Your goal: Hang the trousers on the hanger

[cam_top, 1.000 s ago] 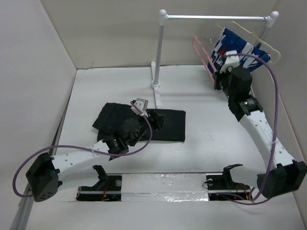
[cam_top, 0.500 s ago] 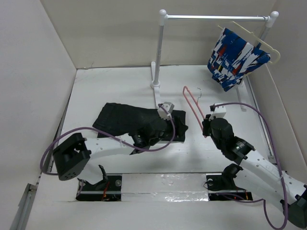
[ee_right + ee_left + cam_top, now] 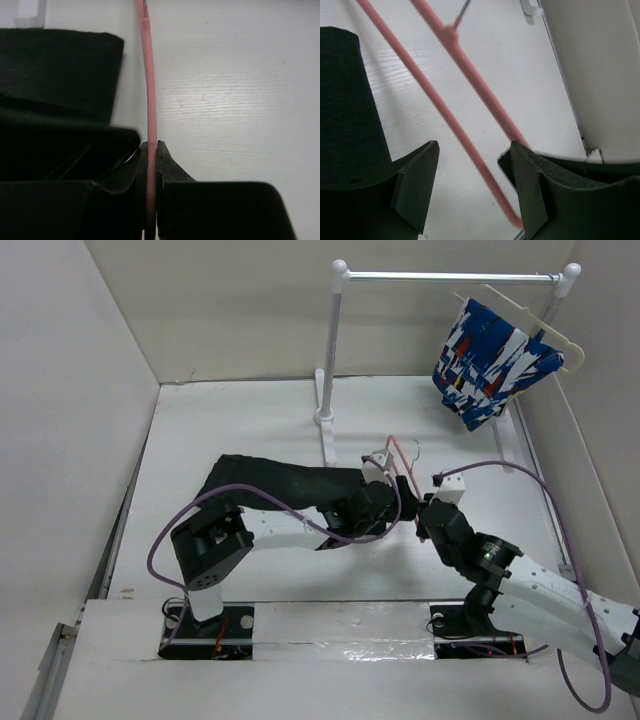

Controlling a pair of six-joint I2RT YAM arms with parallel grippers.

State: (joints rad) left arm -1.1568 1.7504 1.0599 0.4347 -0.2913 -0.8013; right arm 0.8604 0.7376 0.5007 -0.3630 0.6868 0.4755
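The trousers (image 3: 270, 480) lie left of centre on the desk (image 3: 240, 410). They look soft and limp, so I would take them at a folded edge. The thin, probably light hanger (image 3: 397, 452) is at centre, pinched by the right claw (image 3: 151, 150). The left claw (image 3: 472, 150) is wide, with a hanger bar between its fingers.

Robot lab test cell: plain white walls (image 3: 80, 390) w/ mini clothes rail (image 3: 450, 277) on table (image 3: 240, 420).

High overview; both wrist close-ups on hanger (image 3: 149, 100).
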